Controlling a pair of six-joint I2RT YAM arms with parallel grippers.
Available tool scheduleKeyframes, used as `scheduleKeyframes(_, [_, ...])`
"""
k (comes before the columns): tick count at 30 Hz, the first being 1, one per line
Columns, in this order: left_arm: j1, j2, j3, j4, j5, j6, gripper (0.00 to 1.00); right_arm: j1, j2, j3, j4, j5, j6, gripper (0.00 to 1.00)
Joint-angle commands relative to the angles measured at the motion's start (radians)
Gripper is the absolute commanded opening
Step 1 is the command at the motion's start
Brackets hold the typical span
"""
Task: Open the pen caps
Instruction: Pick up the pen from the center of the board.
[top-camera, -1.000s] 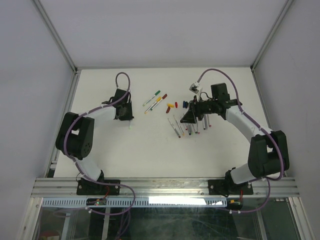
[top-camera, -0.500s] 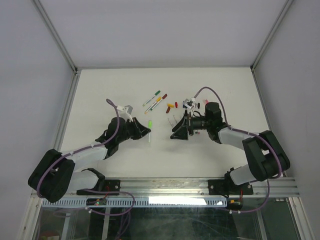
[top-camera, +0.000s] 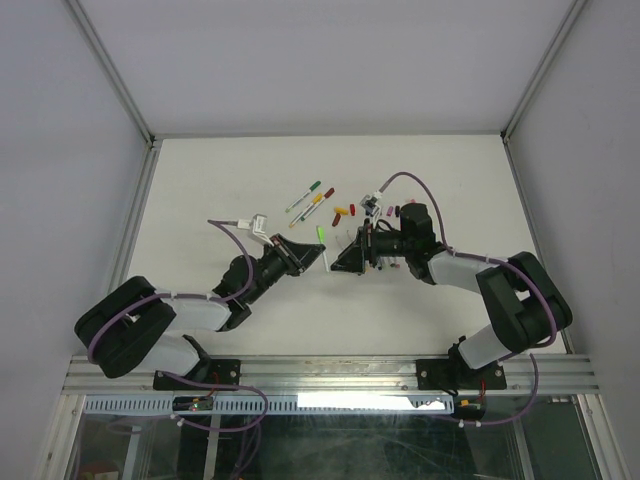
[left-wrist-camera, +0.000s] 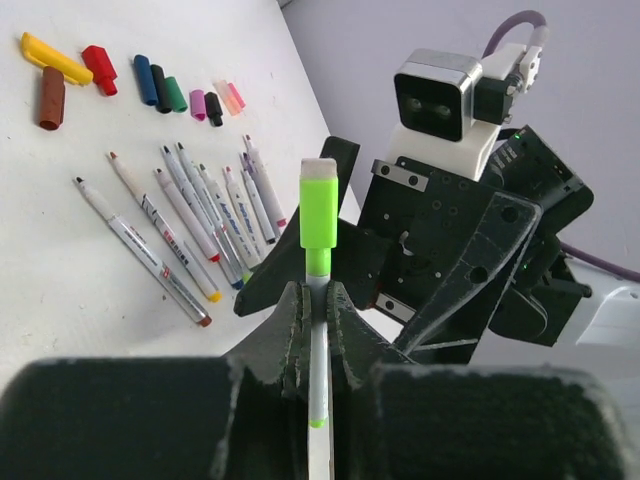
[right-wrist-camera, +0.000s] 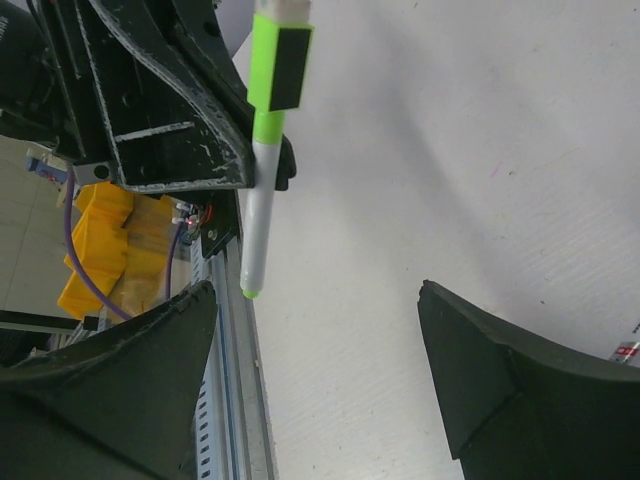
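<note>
The left gripper (left-wrist-camera: 318, 300) is clamped on the white plastic barrel of 1 slim marker pen (left-wrist-camera: 318, 350). Its lime-green plastic cap (left-wrist-camera: 319, 210) is on and sticks out past the fingertips. Facing that pen, near the end away from its cap, the right gripper (right-wrist-camera: 315, 300) has its jaws spread wide and holds nothing. Beyond the pen, uncapped white-barrelled pens (left-wrist-camera: 190, 235) and loose coloured caps (left-wrist-camera: 150, 85) lie on the white table (top-camera: 230, 170).

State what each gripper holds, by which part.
Fingers of the left gripper pinch the green-capped pen by its white barrel, below the cap; the right gripper holds nothing.
</note>
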Motion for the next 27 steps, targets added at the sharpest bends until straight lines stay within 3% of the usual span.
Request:
scheduleKeyframes(1, [-0.032,0.045,0.022,0.178,-0.092,-0.043,0.00,0.010,-0.032,0.023,0.127,-0.032,0.072,0.83])
scheduleKeyframes(13, [-0.095,0.113,0.055,0.210,-0.131,-0.039,0.00,0.038,-0.021,0.051,0.076,-0.028,0.064,0.60])
scheduleKeyframes(19, [-0.111,0.154,0.054,0.256,-0.135,-0.037,0.00,0.040,-0.025,0.065,0.052,-0.028,0.064,0.60])
scheduleKeyframes(20, [-0.111,0.154,0.052,0.272,-0.136,-0.034,0.00,0.039,-0.024,0.073,0.037,-0.045,0.050,0.22])
scheduleKeyframes(21, [-0.111,0.151,0.048,0.278,-0.138,-0.032,0.00,0.038,-0.021,0.083,0.011,-0.049,0.034,0.08])
scheduleKeyframes(23, [-0.111,0.137,0.042,0.280,-0.141,-0.020,0.00,0.038,-0.015,0.095,-0.025,-0.057,0.019,0.00])
scheduleKeyframes(27, [-0.113,0.103,0.038,0.247,-0.150,-0.004,0.00,0.040,-0.003,0.101,-0.030,-0.073,0.030,0.02])
